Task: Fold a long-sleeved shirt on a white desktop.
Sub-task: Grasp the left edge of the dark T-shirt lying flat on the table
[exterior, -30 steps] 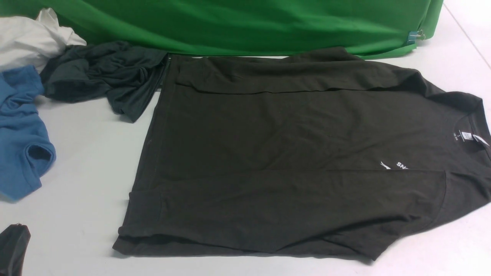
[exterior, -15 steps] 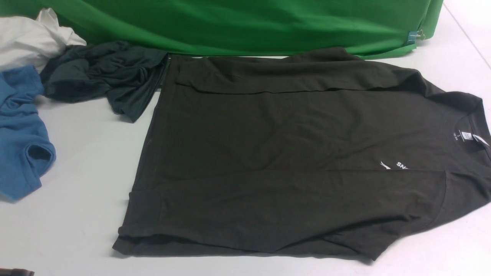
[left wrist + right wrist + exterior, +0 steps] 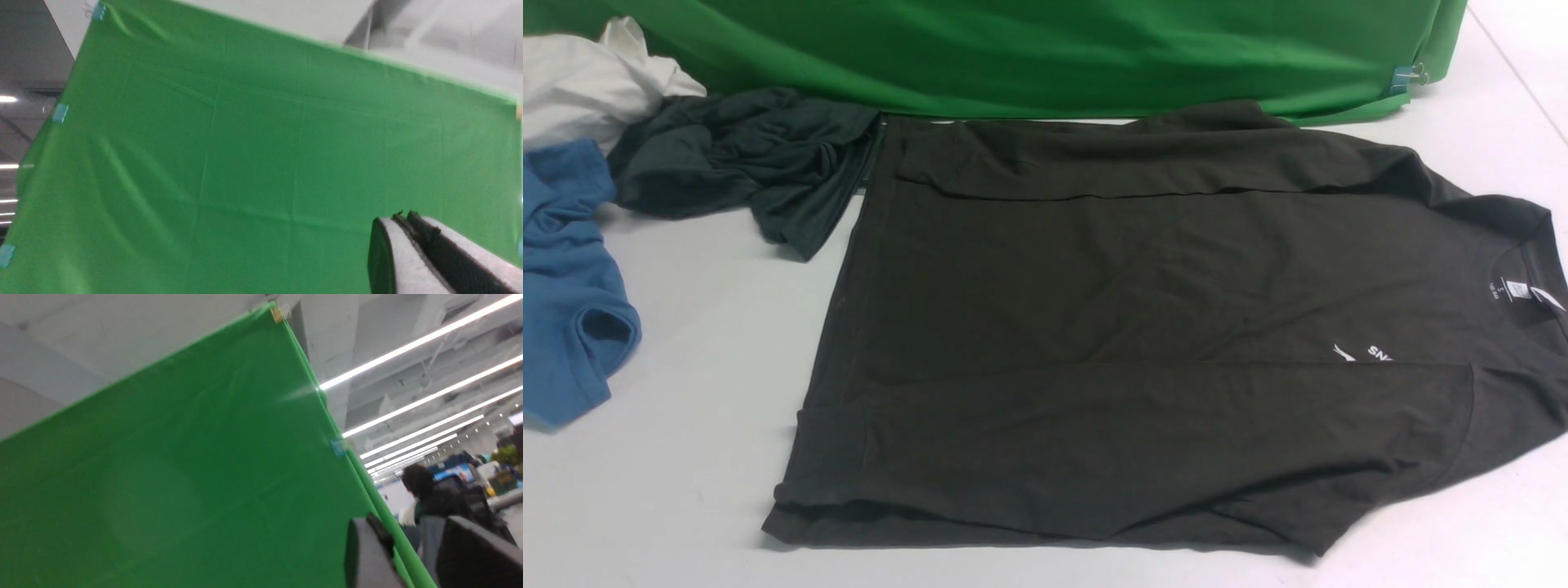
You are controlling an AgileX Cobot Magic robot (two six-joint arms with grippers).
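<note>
The long-sleeved shirt point(image 3: 1143, 327), very dark brownish-black, lies flat on the white desktop point(image 3: 686, 408), collar and white neck label point(image 3: 1515, 288) to the right, hem to the left. Both sleeves lie folded in along the body, and the near one partly covers the white chest logo point(image 3: 1368, 353). Neither gripper shows in the front view. In the left wrist view my left gripper point(image 3: 402, 218) is shut with nothing held, facing the green backdrop. My right gripper point(image 3: 408, 526) has its jaws apart and empty, raised toward the backdrop's edge.
A dark grey-teal garment point(image 3: 743, 163), a blue garment point(image 3: 564, 286) and a white garment point(image 3: 588, 82) lie crumpled at the left. The green backdrop point(image 3: 1054, 49) hangs along the far edge of the desktop, touching the shirt's far side. A person sits beyond the backdrop point(image 3: 425, 494).
A dark shape at the front view's bottom left corner has slid down and out of the picture. The shirt has not moved.
</note>
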